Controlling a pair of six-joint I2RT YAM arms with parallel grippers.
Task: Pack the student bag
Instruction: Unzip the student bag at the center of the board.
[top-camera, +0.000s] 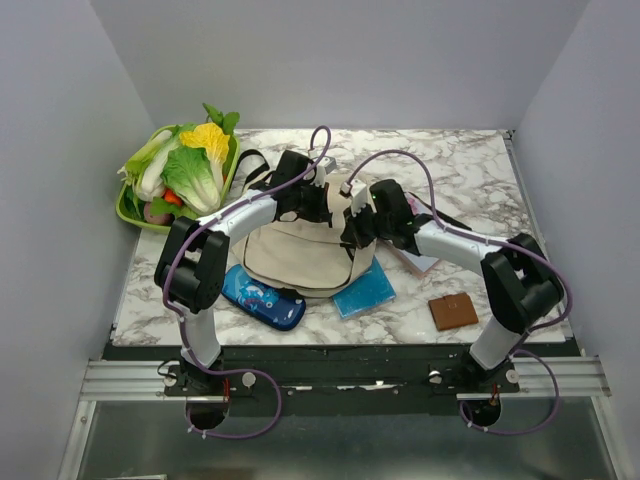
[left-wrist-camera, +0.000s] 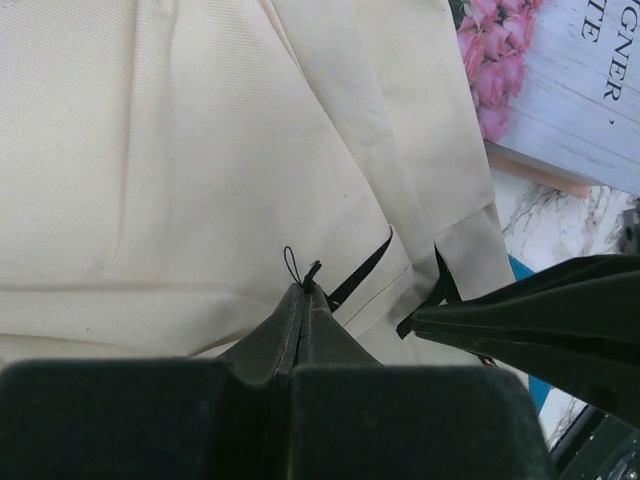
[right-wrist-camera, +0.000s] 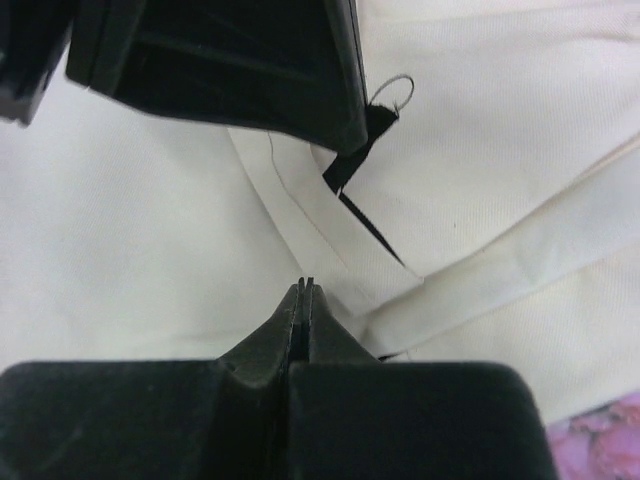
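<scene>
Nearest in the top view, both bases sit on the metal rail. The left arm folds at its elbow and reaches right, and the right arm folds and reaches left. The left gripper and right gripper sit close together over the student bag. The bag lies on the marble table between a green tray of vegetables and a brown wallet (a blue pencil case touches its near edge). In the left wrist view, the left gripper's jaws are pressed together on a black tab at the bag's trim, with the right gripper's tip just beside. In the right wrist view, the right gripper's jaws are closed flat, tips at a cream fold, with nothing visibly between them.
</scene>
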